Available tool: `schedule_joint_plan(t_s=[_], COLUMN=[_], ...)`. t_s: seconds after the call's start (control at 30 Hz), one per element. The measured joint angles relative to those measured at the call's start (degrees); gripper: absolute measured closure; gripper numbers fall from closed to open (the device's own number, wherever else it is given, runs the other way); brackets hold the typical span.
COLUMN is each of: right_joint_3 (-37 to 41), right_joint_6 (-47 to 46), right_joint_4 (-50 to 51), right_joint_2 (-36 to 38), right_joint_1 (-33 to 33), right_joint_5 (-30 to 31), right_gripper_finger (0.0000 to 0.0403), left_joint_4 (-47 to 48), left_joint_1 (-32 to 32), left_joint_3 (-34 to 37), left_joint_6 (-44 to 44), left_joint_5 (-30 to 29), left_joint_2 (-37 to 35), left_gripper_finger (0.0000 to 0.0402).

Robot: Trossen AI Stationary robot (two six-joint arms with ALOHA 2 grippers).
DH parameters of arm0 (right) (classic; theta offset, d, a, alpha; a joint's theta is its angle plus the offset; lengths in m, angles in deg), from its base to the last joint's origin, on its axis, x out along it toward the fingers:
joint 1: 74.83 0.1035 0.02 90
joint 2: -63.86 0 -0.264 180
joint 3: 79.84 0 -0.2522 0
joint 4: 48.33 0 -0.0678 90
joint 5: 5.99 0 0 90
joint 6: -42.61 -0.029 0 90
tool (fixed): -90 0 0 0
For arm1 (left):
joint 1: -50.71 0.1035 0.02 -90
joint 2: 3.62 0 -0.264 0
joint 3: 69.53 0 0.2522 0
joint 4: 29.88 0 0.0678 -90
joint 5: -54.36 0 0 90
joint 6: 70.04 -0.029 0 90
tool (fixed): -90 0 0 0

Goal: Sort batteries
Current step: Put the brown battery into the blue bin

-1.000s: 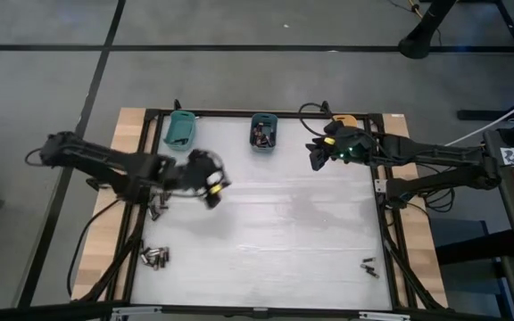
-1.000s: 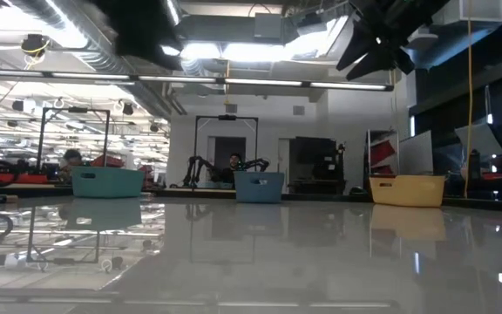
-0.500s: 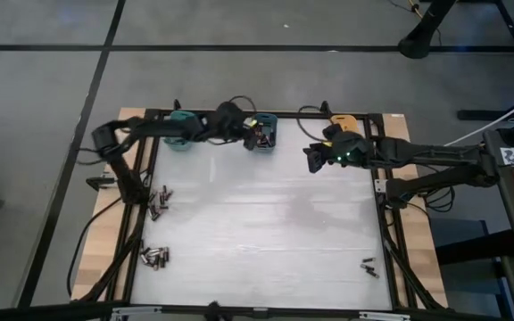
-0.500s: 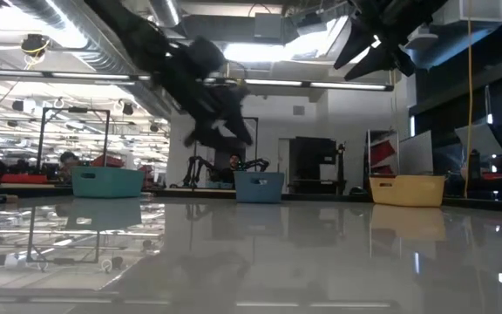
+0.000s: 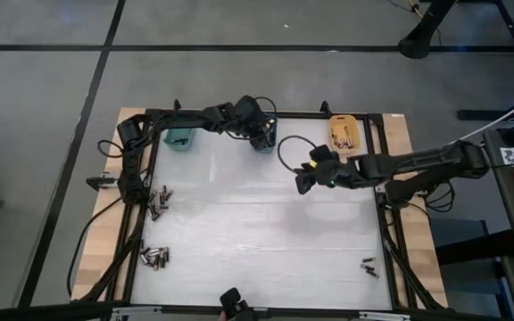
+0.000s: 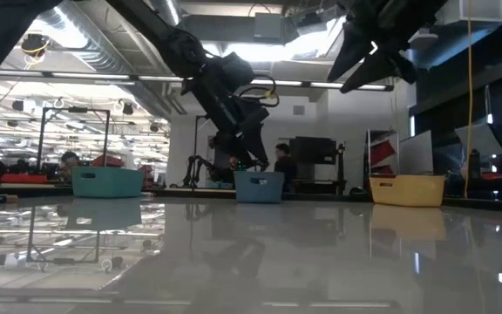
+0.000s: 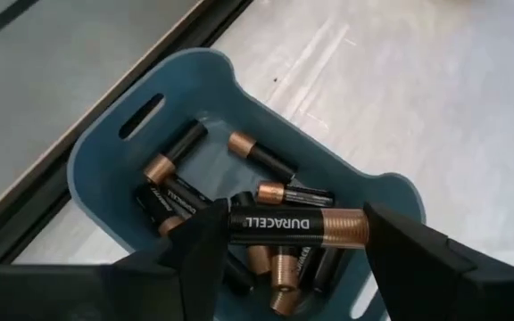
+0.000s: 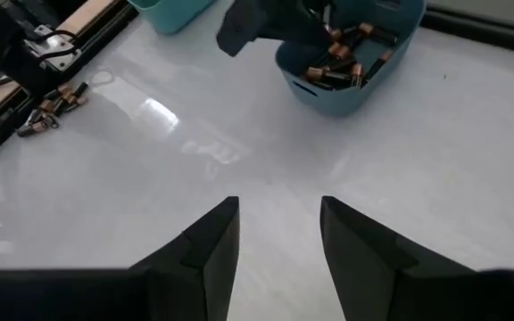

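Note:
My left gripper hangs over the blue bin, shut on one black-and-copper battery; several more batteries lie in that bin. In the high view this gripper is at the far edge, above the blue bin, between the teal bin and the orange bin. My right gripper stands open over bare table, right of the blue bin, with nothing between its fingers. My left gripper pinches the battery by its two ends, the black end against one finger and the copper end against the other, so the battery spans the gap. The fingers slant down from above. The battery hangs level, clear of the bin's contents.
Loose batteries lie in two heaps by the table's left edge, and a few near the right front corner. The orange bin also holds batteries. The table's middle is bare. A person stands in the room beyond.
My left gripper has swung from the table's left middle toward the far edge and sunk to just above the blue bin. My right gripper has moved from beside the orange bin a little toward the near edge and the table's left.

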Motion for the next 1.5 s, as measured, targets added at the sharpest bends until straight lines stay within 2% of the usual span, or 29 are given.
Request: schedule_joint_plan(t_s=[0.3,0.7,0.93,1.1,1.23,1.33,1.5], right_joint_3=[0.00,0.00,0.00,0.00,0.00,0.00,0.00], right_joint_6=[0.14,0.46,1.26,1.88,1.92,2.51,4.97], right_joint_4=[0.11,0.11,0.09,-0.02,0.00,0.00,0.02], right_joint_2=[0.28,0.28,0.28,0.28,0.28,0.28,0.28], right_joint_1=[1.05,1.07,1.07,1.07,1.07,1.07,1.07], right_joint_5=[0.46,-0.96,-2.36,-2.95,-2.95,-2.95,-2.94], right_gripper_finger=[0.0244,0.0244,0.0244,0.0244,0.0244,0.0244,0.0244], left_joint_4=[0.09,0.24,0.50,2.23,9.02,15.51,27.86], left_joint_1=[-0.02,1.27,1.55,1.55,1.53,1.09,-3.24], left_joint_3=[0.00,0.00,0.02,0.02,-2.80,-5.59,-7.65], left_joint_6=[-0.37,10.93,17.83,15.02,12.66,8.51,1.97], left_joint_5=[0.00,-0.08,-0.02,0.41,3.31,8.02,9.65], left_joint_2=[0.00,0.00,0.00,-0.02,-0.04,-0.95,-7.26], left_gripper_finger=[0.0178,0.0174,0.0098,0.0062,0.0058,0.0058,0.0057])
